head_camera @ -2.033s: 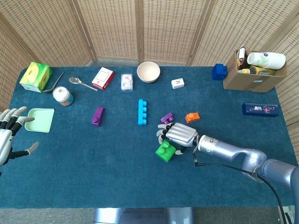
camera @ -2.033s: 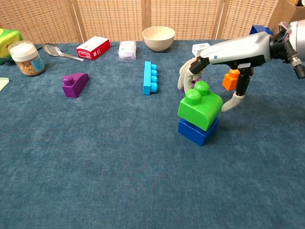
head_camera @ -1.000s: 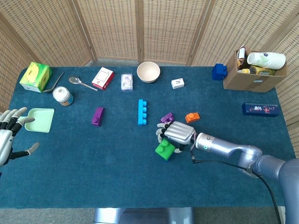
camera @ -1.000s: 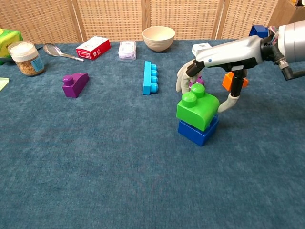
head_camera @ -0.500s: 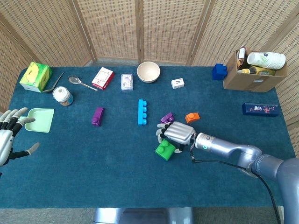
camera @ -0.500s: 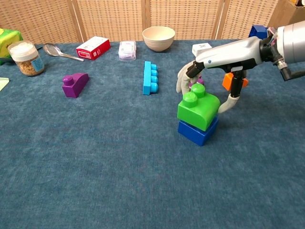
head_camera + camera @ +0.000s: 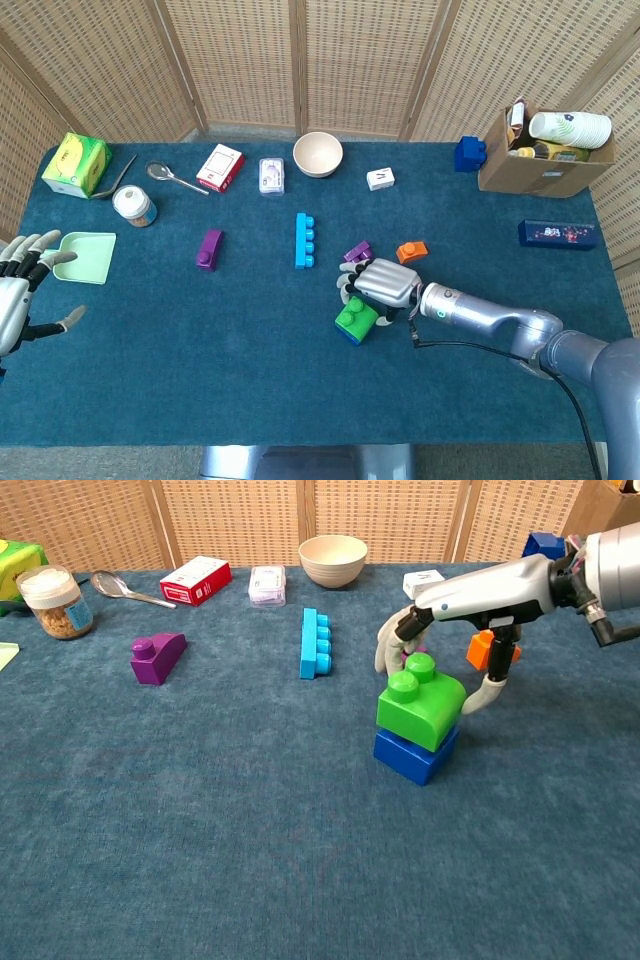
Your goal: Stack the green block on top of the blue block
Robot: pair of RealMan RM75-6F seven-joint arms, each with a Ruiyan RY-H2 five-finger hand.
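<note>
Blue-carpeted table [image 7: 200,860] | one green block [image 7: 420,702] atop one blue block [image 7: 414,756] | right hand [image 7: 440,650] fingers grasping green | left hand [image 7: 22,290] fingers spread

This looks like a robot test lab: a table draped in dark blue carpet-like cloth [image 7: 250,370], hemmed in by woven wicker folding screens [image 7: 350,60], with a cluttered brown cardboard box [image 7: 540,165] of props.

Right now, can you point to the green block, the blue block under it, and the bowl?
green block [image 7: 420,702], chest view, on its rounded front face
blue block [image 7: 412,757], chest view, on its front side
bowl [image 7: 318,155], head view, on its inside
</note>
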